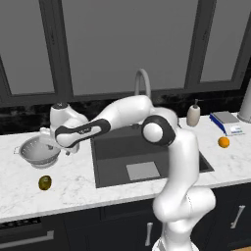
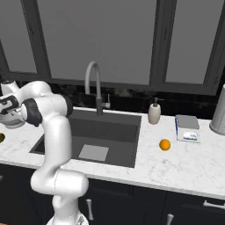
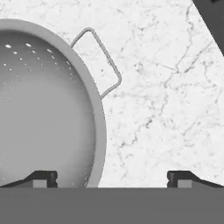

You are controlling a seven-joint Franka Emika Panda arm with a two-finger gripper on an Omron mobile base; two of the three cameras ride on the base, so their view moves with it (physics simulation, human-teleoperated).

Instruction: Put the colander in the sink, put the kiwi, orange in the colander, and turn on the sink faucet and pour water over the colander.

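- We've got the colander (image 1: 37, 151) sitting on the white marble counter (image 1: 73, 181), left of the sink (image 1: 117, 162) and not in it yet. In the hand view its rim and one wire side handle (image 3: 103, 61) are right there under the camera.
- The gripper (image 3: 112, 178) hangs just above the colander's rim edge, fingers spread wide, nothing between them. One fingertip (image 3: 43, 178) sits over the bowl's inside, the other over bare marble, so the rim falls between the two.
- The kiwi (image 1: 45, 183) lies on the counter in front of the colander, near the front edge, apart from it.
- The orange (image 1: 224, 142) is way over on the other side of the sink, on the counter, well apart from everything on the left.
- The sink has nothing in it that we can see, just the pale drain plate (image 1: 143, 171) at the bottom.
- The sink faucet (image 2: 93, 83) stands behind the basin, spout arched; we see no water.
- Further out: a beige soap dispenser (image 1: 193, 115) behind the sink's right corner, and a blue-and-grey box thing (image 1: 226, 122) behind the orange.
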